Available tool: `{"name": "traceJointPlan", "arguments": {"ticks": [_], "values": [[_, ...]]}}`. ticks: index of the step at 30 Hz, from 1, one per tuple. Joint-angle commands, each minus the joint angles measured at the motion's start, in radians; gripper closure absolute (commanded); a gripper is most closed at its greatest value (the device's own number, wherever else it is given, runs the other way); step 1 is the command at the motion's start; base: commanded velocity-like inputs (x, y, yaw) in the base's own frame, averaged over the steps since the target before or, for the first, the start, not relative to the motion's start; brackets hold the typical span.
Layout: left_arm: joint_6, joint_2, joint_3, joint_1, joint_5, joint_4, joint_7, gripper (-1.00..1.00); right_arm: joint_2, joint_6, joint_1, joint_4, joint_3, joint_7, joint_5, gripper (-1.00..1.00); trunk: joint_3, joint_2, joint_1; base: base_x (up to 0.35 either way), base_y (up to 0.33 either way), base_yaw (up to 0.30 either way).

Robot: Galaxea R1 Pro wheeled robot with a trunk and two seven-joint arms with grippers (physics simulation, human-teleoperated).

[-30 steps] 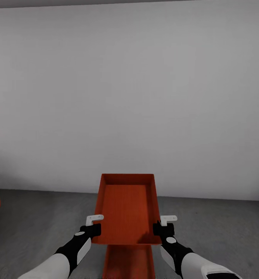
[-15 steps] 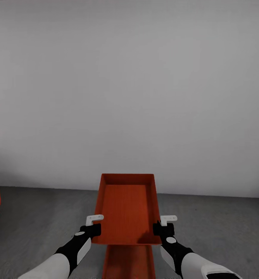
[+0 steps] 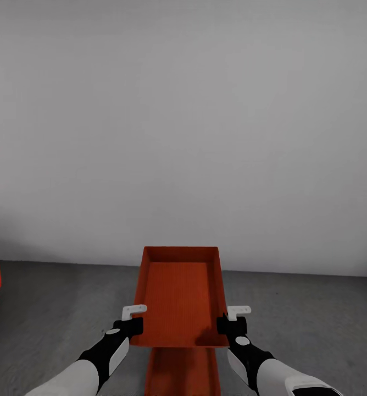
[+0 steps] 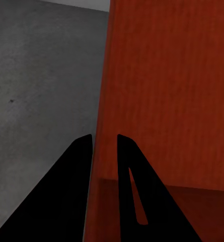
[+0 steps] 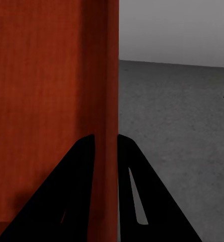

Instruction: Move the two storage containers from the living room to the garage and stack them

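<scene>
Almost nothing has moved: only the grey wall (image 3: 183,126) looks a bit higher, so the robot's view is shifting. Left gripper (image 3: 133,319) and right gripper (image 3: 233,318) each pinch a side wall of the upper orange-red bin (image 3: 181,291). It hangs over the lower bin (image 3: 182,374) on the garage floor (image 3: 315,324), probably ready for stacking.

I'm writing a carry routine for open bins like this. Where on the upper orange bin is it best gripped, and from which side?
Probably the two long side walls near the close end, one gripper per side. The upper bin is lidless with thin walls, so a finger fits inside and one outside. The left gripper and right gripper straddle the walls that way, holding it above the lower bin.
</scene>
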Motion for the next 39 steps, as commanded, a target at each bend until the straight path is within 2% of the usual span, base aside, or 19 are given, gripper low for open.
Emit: {"name": "traceJointPlan", "arguments": {"ticks": [1,39], "values": [[-0.024,0.021,0.008,-0.001,0.006,-0.005,0.007,1.0,-0.004,0.0,0.0,0.004,-0.027,-0.004,0.004,1.0,-0.003,-0.001,0.0,0.0,0.0,0.0],[-0.026,0.02,0.009,-0.001,0.005,-0.007,0.007,1.0,-0.004,0.0,-0.001,0.004,-0.027,-0.004,0.004,1.0,-0.064,-0.001,0.0,0.0,0.0,0.0]]}}
